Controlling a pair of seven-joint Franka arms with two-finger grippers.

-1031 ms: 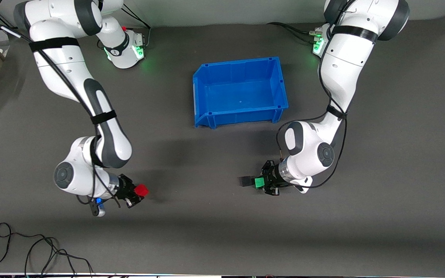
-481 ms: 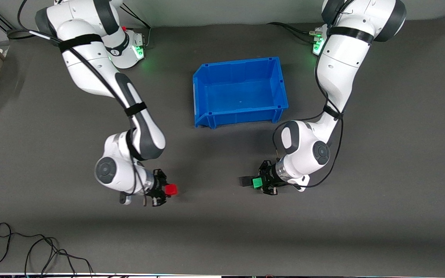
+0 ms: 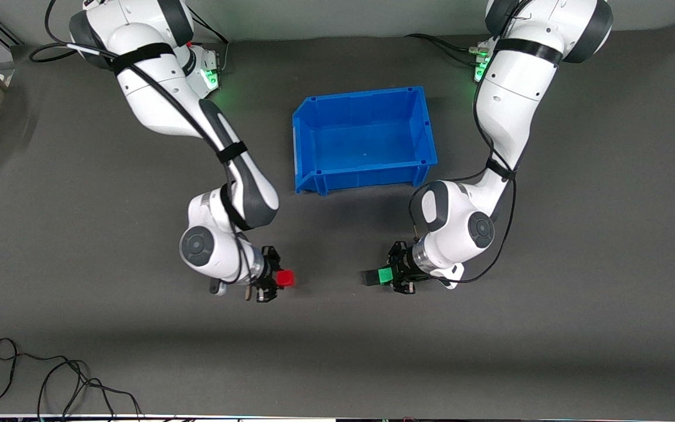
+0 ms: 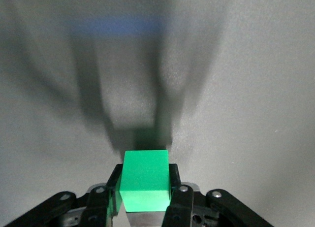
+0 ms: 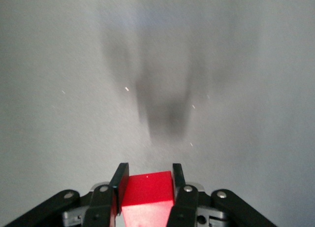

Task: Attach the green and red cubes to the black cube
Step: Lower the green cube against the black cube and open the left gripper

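Left gripper (image 3: 385, 275), clamped on the green cube (image 3: 384, 275), presses it against the black cube (image 3: 370, 276); right gripper (image 3: 282, 279), gripping the red cube (image 3: 285, 278), hangs well apart, unattached.

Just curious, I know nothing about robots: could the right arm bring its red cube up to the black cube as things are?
Probably yes. The right pincer is shut on the red cube, and the table between it and the black cube is bare. The green cube, in the left pincer, sits beside it toward the left arm's end.
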